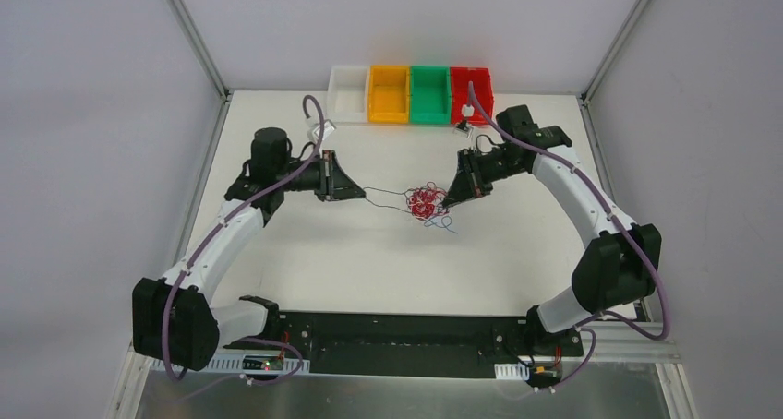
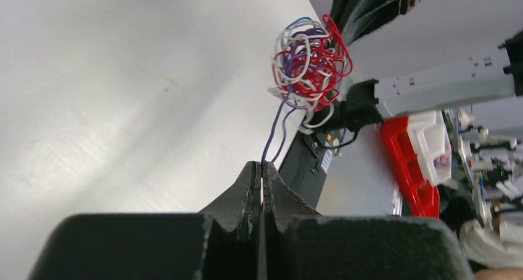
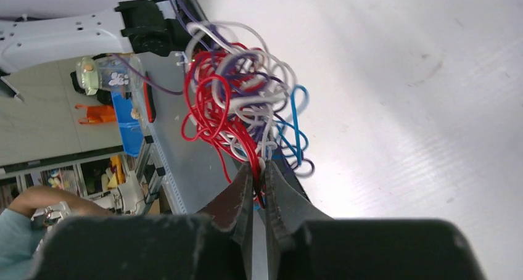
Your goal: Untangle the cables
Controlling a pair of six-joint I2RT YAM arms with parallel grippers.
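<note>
While the white worktop [image 1: 369, 262] spread beneath everything, the left arm [image 1: 231, 230] and the right arm [image 1: 577, 184] curved inward from its near edge toward the middle. Along the far edge stood a row of four bins side by side: a white bin [image 1: 348, 96], an orange bin [image 1: 388, 96], a green bin [image 1: 428, 96] and a red bin [image 1: 473, 91].

Near the centre, the left end effector [image 1: 362, 194] pointed right and the right end effector [image 1: 448, 202] pointed left, the two well apart.

The cables [image 1: 427, 200] formed a tight knot of red, white, blue and dark loops just at the tip of the right end effector. The knot hung well above the worktop.

The right end effector's fingers were pressed together on red strands at the edge of the knot. The left end effector's fingers were pinched flat on two thin dark strands, which ran taut back to the knot.
</note>
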